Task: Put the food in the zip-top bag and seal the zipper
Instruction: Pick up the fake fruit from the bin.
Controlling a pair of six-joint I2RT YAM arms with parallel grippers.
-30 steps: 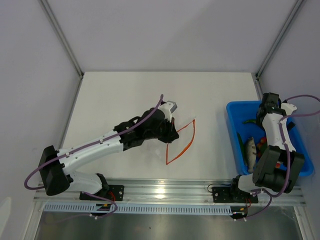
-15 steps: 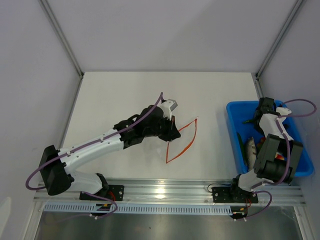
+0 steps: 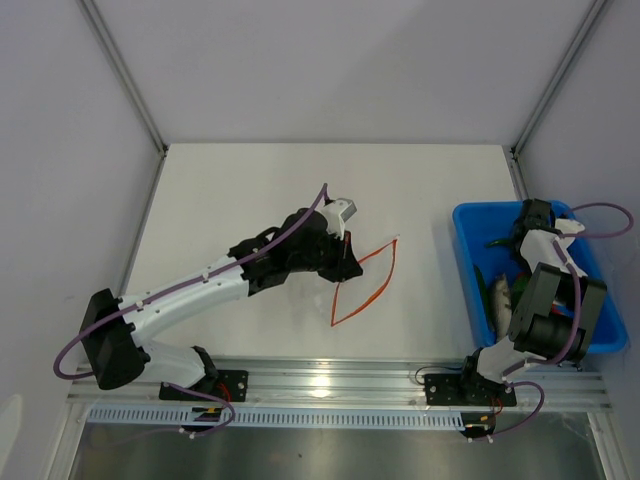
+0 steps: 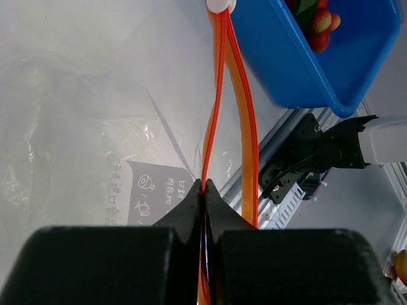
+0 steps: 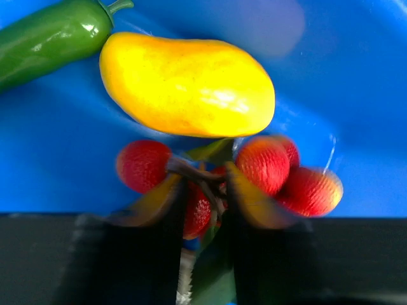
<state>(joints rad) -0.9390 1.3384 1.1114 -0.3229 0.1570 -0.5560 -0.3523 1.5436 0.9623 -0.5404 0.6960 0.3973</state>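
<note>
The zip-top bag (image 3: 362, 283) lies flat in the middle of the table, clear, with its mouth gaping. My left gripper (image 4: 205, 186) is shut on one lip of the orange-red zipper (image 4: 215, 95), whose white slider tab (image 4: 220, 5) sits at the far end. In the right wrist view the food lies in the blue bin (image 5: 356, 76): a green pepper (image 5: 51, 35), a yellow mango (image 5: 191, 86) and the red lychee cluster (image 5: 267, 165). My right gripper (image 5: 205, 184) is down in the bin, its blurred fingers closed around the cluster's stem and middle lychee.
The blue bin (image 3: 468, 245) stands at the table's right edge, close to the right arm's base. A greenish item (image 3: 500, 297) lies in its near part. Metal rails run along the table's near edge (image 3: 330, 385).
My right gripper dropped deeper into the bin and its jaws closed from wide apart onto the lychee cluster. The left gripper shifted slightly with the bag's lip in its grip.
</note>
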